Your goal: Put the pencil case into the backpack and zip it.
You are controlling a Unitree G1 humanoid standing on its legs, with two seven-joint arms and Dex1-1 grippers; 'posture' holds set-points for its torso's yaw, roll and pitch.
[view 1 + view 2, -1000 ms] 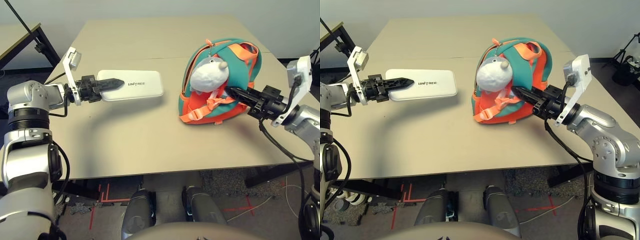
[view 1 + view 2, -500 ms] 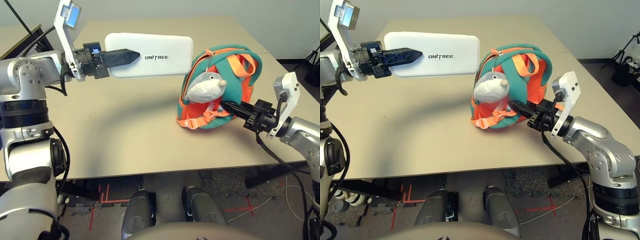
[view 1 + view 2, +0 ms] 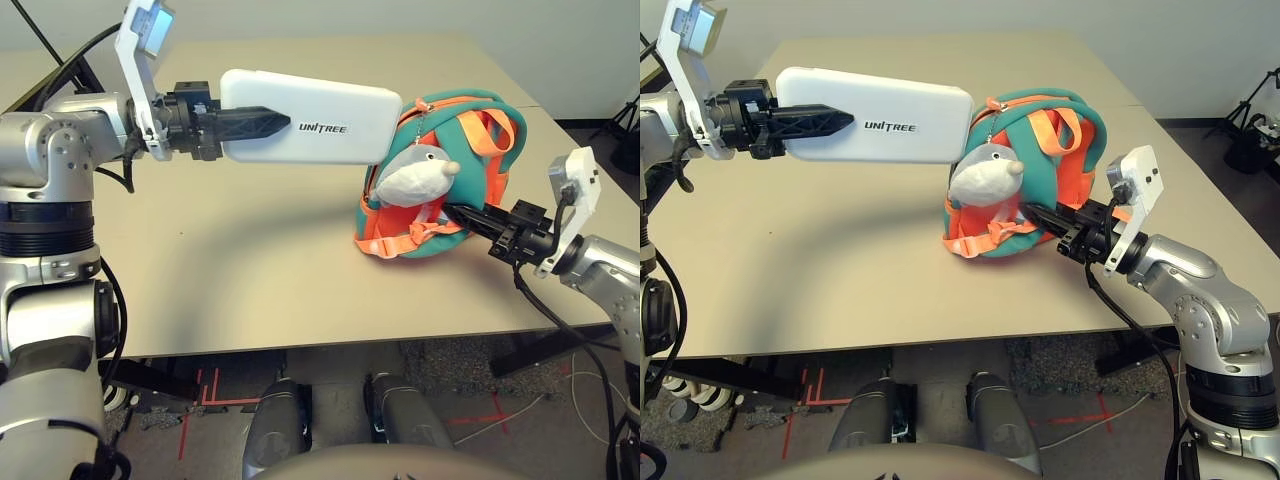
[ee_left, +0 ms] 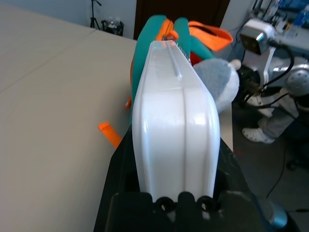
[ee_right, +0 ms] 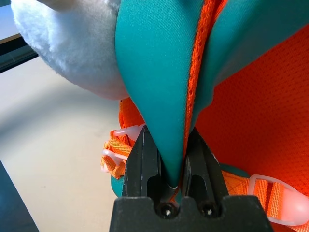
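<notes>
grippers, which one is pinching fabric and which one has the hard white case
The right gripper pinches the backpack by its teal fabric edge; the left gripper holds the pencil case in the air.

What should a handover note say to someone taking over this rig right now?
Left tool: shut on the pencil case, held in the air, its far end at the backpack's top.
Right tool: shut on a teal fold of the backpack, which stands on the table with the plush dolphin on its front.
Done: case picked up and brought to the bag; bag gripped.
Left: slide the case in, let go, zip the bag. How far the opening gapes cannot be told from these views.
</notes>
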